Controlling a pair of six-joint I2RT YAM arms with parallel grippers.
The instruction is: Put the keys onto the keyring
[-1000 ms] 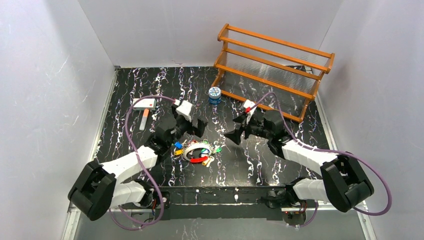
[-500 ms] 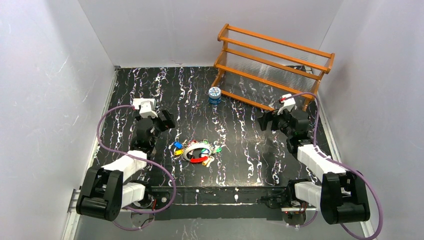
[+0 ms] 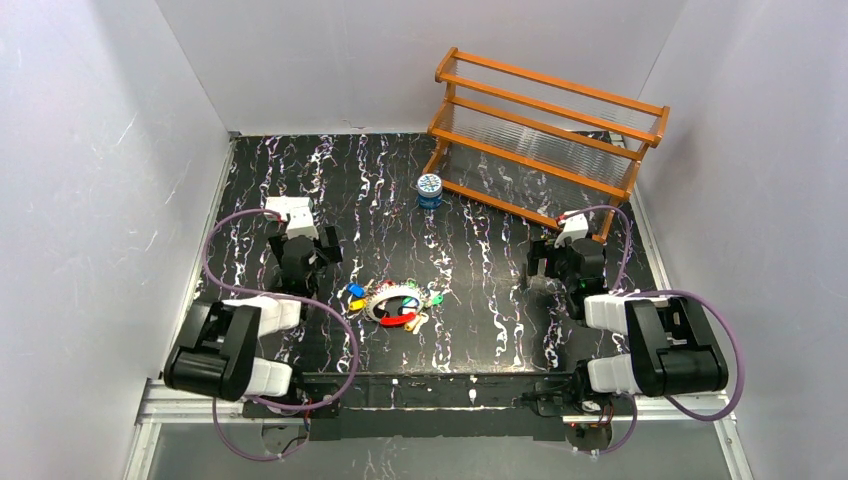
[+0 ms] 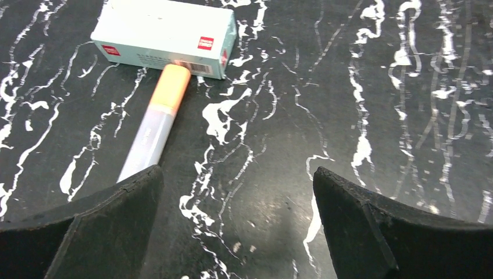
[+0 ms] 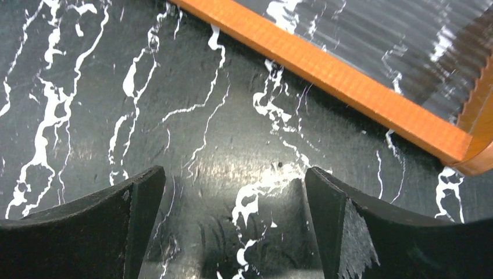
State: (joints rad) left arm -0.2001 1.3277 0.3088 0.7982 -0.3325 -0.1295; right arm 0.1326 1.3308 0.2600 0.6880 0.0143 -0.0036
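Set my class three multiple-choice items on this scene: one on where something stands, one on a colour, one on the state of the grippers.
1. Where does the small tin stand?
A. at the table's near edge
B. on the table, by the left foot of the wooden rack
C. on the rack's top shelf

2. What colour is the cap of the marker beside the white box?
A. green
B. orange
C. blue

3. How do the left gripper and the right gripper stand?
A. both open, empty
B. both shut tight
C. left open, right shut

Key: 1 B, the top view shows the tin on the table by the rack's left foot. 2 B, the left wrist view shows an orange cap. 3 A, each wrist view shows spread fingers over bare table, while the keys lie mid-table.
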